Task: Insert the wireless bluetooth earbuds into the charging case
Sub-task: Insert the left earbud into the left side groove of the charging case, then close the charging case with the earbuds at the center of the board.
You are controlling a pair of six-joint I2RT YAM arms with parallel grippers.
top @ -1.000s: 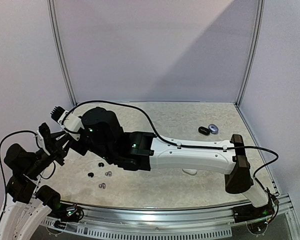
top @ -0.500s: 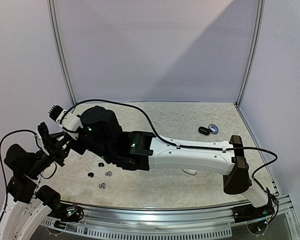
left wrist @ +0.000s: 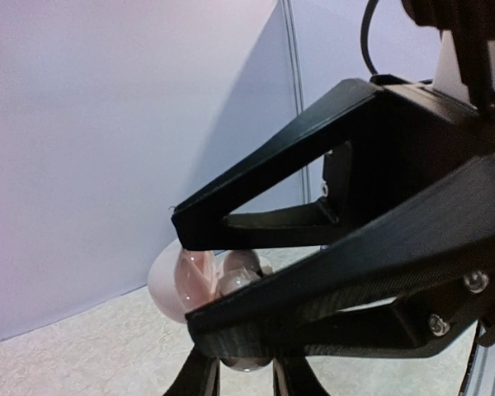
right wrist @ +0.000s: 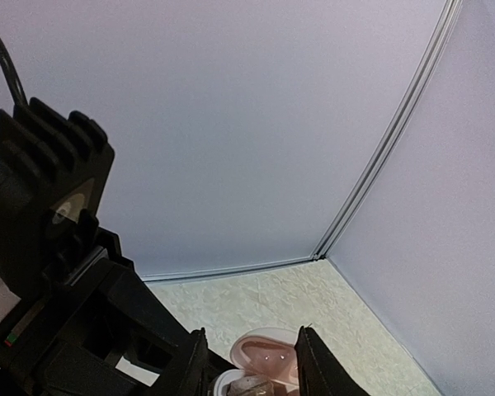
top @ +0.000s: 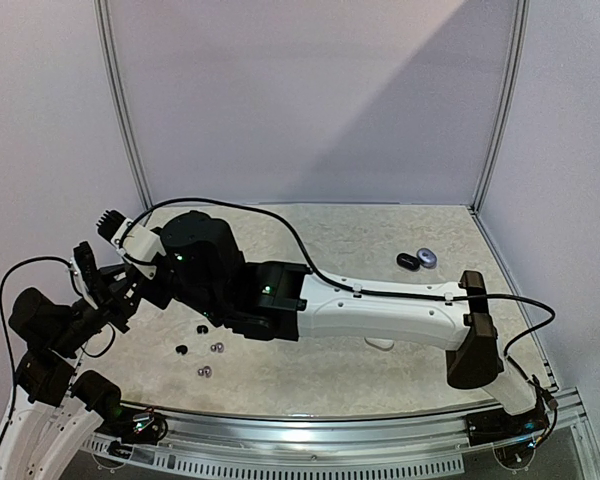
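Observation:
The charging case [left wrist: 167, 276], pale pink and white with its lid open, sits between the black fingers of my left gripper [left wrist: 188, 276], which is shut on it above the table's left side. A rounded earbud [left wrist: 235, 280] lies in the case. My right gripper [right wrist: 252, 363] hangs just above the same case [right wrist: 272, 351], its jaws open with one fingertip [right wrist: 194, 363] on each side of the lid. In the top view the left gripper [top: 108, 290] and the right wrist [top: 195, 262] meet at the far left. Several loose earbuds [top: 205, 371] lie on the table below them.
A black case [top: 408, 261] and a grey-blue one [top: 426, 257] lie at the back right. A small white object [top: 380, 344] peeks out under the right forearm [top: 380, 310], which spans the table. Walls close in on the left and back.
Both grippers, with the case between them, have hardly moved. The things on the table have not moved.

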